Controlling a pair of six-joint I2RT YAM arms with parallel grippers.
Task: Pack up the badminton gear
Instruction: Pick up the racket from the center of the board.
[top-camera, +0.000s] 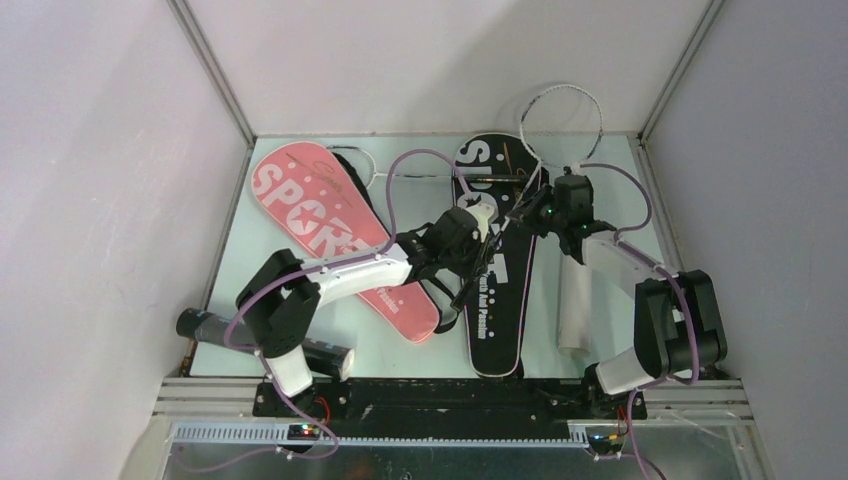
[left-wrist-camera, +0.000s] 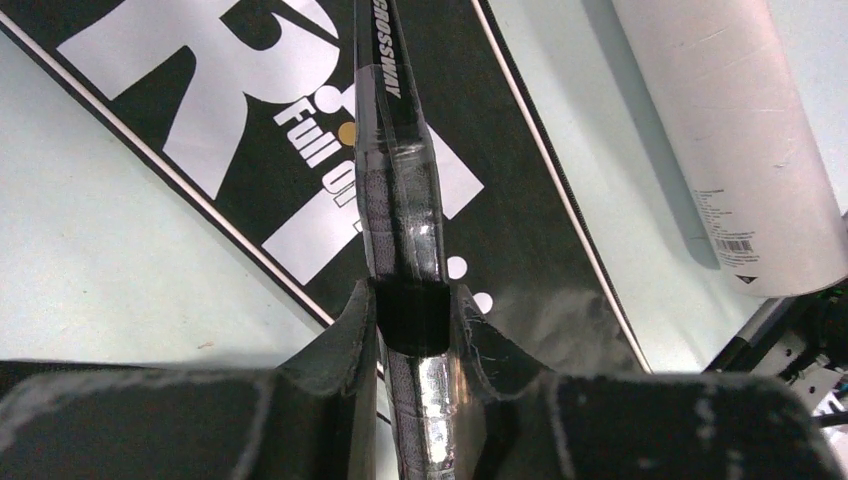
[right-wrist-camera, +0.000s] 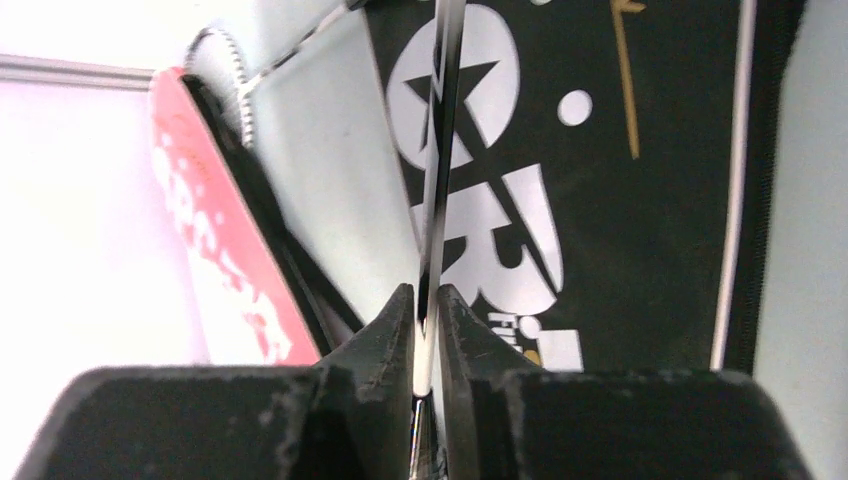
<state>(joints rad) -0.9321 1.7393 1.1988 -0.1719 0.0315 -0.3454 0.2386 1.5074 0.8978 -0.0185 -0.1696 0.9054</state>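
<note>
Bagging the racket (top-camera: 560, 118) looks to be the step in hand. Both arms have it over the black cover (top-camera: 495, 320), with the handle toward the near edge and the white head up against the back wall, past the cover's wide end. The pink cover (top-camera: 330, 230) lies just left. A white tube (top-camera: 572, 300) lies right of the black cover and a black tube (top-camera: 205, 325) sits by the left arm's base, so most of the packing seems left to do.

Next, the head needs lowering and lining up with the black cover's wide end. The cover lies flat and I cannot tell whether it is unzipped, so its mouth may have to be found or opened first. The thin shaft could twist if either grip slackens.

The left gripper (left-wrist-camera: 412, 310) is closed on the plastic-wrapped handle, a finger (left-wrist-camera: 345, 325) pressed to each side at the black band. The right gripper (right-wrist-camera: 425, 310) has its jaws almost together with the shaft between them. The pads look to be on it, though I cannot tell how firmly.
</note>
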